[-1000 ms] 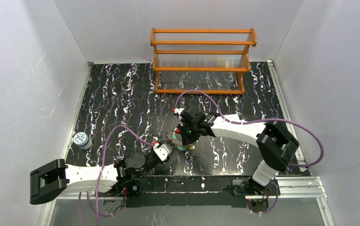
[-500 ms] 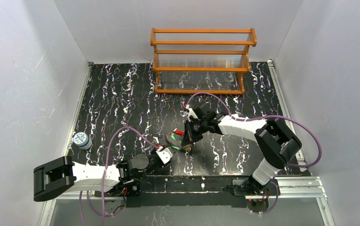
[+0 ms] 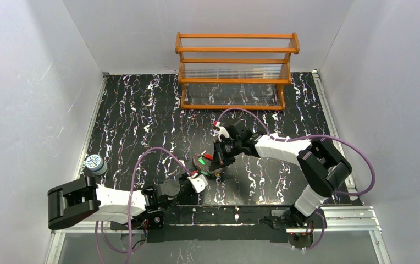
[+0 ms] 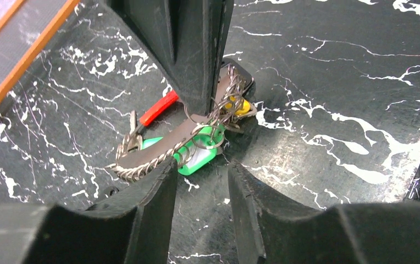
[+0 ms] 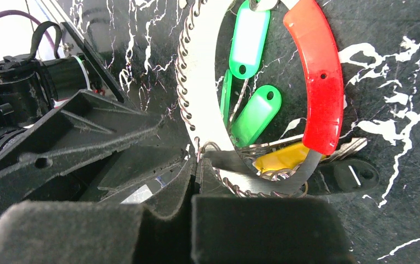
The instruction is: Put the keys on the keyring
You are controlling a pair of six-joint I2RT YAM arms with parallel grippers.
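Observation:
The keyring [image 3: 201, 161], an oval red-and-white band edged with thin chain, lies near the table's front centre. In the right wrist view its white side [image 5: 199, 82] and red side [image 5: 320, 82] enclose two green keys [image 5: 249, 38] [image 5: 257, 115] and a yellow key [image 5: 282, 157]. My right gripper [image 5: 195, 165] is shut on the band's near end and also shows from above [image 3: 217, 163]. My left gripper [image 4: 201, 170] is open and empty, its tips just short of the band and a green key [image 4: 199, 157]; it also shows from above [image 3: 200, 180].
A wooden rack [image 3: 235, 71] stands at the back. A small white-and-blue round jar [image 3: 95, 163] sits at the left edge. A black oval tag [image 5: 356, 175] lies beside the keyring. The metal rail [image 3: 329, 212] runs along the front.
My left gripper has moved down, close to the keyring. My right gripper has shifted a little right, still holding the band.

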